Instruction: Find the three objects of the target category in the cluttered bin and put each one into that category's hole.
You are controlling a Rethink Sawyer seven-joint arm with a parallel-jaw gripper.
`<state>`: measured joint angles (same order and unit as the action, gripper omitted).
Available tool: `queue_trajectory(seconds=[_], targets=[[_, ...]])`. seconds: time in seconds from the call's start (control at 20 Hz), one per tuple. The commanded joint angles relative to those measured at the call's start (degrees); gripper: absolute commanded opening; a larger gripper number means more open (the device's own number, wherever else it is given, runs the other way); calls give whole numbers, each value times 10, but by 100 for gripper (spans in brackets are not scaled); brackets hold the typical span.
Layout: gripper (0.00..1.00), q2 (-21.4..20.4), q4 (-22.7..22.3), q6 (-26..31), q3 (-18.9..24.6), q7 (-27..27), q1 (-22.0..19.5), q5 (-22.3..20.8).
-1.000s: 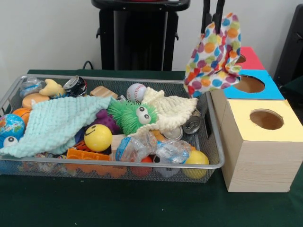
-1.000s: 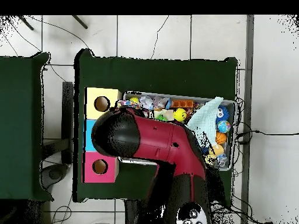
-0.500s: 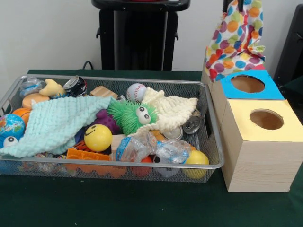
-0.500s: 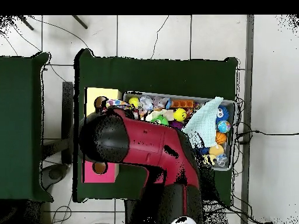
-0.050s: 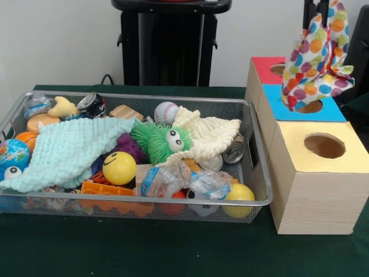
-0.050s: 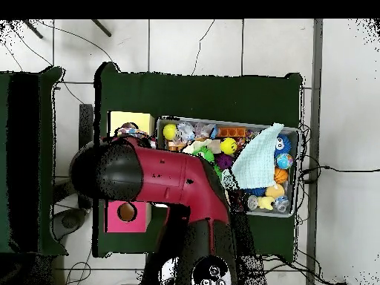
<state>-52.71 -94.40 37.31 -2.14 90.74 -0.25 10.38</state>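
Polka-dot multicoloured cloth (image 5: 316,60); red (image 5: 268,68), blue (image 5: 300,109), yellow-topped boxes (image 5: 323,145).

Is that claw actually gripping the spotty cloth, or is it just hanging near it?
Touching. The front view shows the gripper pinching the polka-dot cloth at its top, so it dangles over the blue box.

Plain white wall (image 5: 57,40) behind the table. Dark green table cover (image 5: 144,248). White tiled floor (image 6: 193,44) with dark grout lines and loose cables. Second green table (image 6: 26,163) at left in overhead view.
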Motion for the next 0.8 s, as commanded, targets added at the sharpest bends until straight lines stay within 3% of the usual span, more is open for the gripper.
queue_trajectory(seconds=[0.05,0.8], targets=[[0,59,-35,-72,70,106,9,29],[0,119,-42,-185,97,117,15,41]])
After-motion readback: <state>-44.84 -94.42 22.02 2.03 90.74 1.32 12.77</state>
